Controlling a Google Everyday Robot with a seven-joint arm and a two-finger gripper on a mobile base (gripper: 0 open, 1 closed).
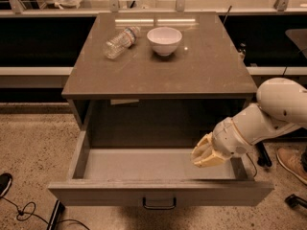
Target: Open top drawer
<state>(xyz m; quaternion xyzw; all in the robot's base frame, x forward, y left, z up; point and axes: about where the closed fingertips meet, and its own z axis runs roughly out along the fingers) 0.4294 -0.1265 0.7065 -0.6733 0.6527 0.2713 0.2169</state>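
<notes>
The top drawer (158, 194) is pulled far out from under the grey cabinet top, showing its deep grey inside. Its flat front faces the camera with a small black pull handle (159, 203) at centre. The inside of the drawer holds nothing that I can see. My gripper (205, 153) hangs from the white arm that comes in from the right. It sits over the right part of the drawer's inside, just above the floor and behind the front panel, away from the handle.
On the cabinet top (211, 66) stand a white bowl (164, 40) and a clear plastic bottle (119, 42) lying on its side. A shoe (292, 163) is on the floor at right. Cables (21, 210) lie on the speckled floor at lower left.
</notes>
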